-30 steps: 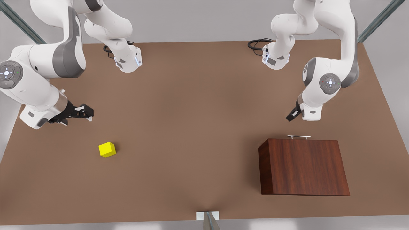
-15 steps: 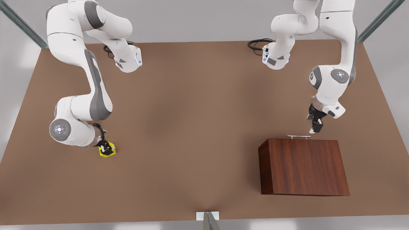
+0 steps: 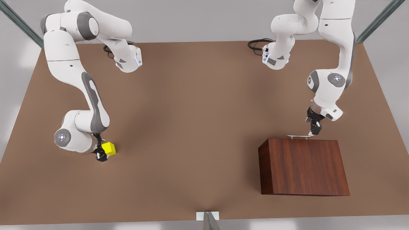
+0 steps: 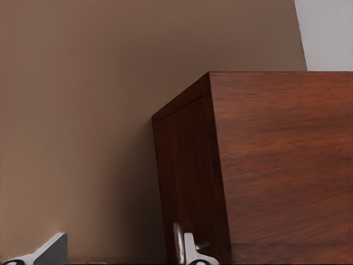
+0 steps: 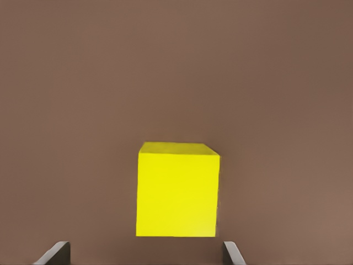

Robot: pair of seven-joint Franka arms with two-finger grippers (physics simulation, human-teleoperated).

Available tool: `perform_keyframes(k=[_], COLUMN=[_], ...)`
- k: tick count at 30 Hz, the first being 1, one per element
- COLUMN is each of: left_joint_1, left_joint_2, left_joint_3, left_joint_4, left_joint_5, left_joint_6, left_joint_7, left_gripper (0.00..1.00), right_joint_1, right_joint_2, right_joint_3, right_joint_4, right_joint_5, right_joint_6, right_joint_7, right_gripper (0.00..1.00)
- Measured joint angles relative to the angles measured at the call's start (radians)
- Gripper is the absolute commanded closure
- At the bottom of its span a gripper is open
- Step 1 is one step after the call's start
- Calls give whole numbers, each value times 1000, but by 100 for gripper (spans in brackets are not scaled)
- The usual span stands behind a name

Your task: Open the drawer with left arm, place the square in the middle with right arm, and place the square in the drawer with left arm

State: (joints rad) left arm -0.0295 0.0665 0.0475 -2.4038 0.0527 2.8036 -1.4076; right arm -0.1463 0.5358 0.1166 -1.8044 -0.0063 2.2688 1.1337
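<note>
Both arms staged at their targets, nothing grasped yet.

Tabletop bare through the middle, which is where the cube goes next. Wood-grain cabinet sits toward the front view's right, drawer shut, its slim silver handle on the face turned to the arm bases. Left gripper is right at that handle's end, lined up for the pull; in the left wrist view the fingertips look spread apart with the cabinet corner between them, not clamped on anything. Yellow cube rests on the table at the front view's left. Right gripper is low, just beside it, jaws wide with fingers either side of the cube (pre-grasp, cannot tell if touching).
</note>
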Motion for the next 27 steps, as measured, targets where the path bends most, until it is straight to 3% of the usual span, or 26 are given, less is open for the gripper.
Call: perform_keyframes(k=[22, 27], left_joint_1=[-46, -47], left_joint_2=[59, 27], left_joint_3=[2, 1], left_joint_4=[16, 12], left_joint_5=[1, -1], left_joint_6=[-13, -79], left_joint_7=[-4, -28], left_gripper=[0, 0], right_joint_1=[-51, -50], right_joint_2=[99, 129], right_joint_3=[-3, -3], right_joint_4=[19, 29], right_joint_5=[-4, -6], right_joint_6=[25, 28], right_joint_7=[-101, -100], right_gripper=[0, 14])
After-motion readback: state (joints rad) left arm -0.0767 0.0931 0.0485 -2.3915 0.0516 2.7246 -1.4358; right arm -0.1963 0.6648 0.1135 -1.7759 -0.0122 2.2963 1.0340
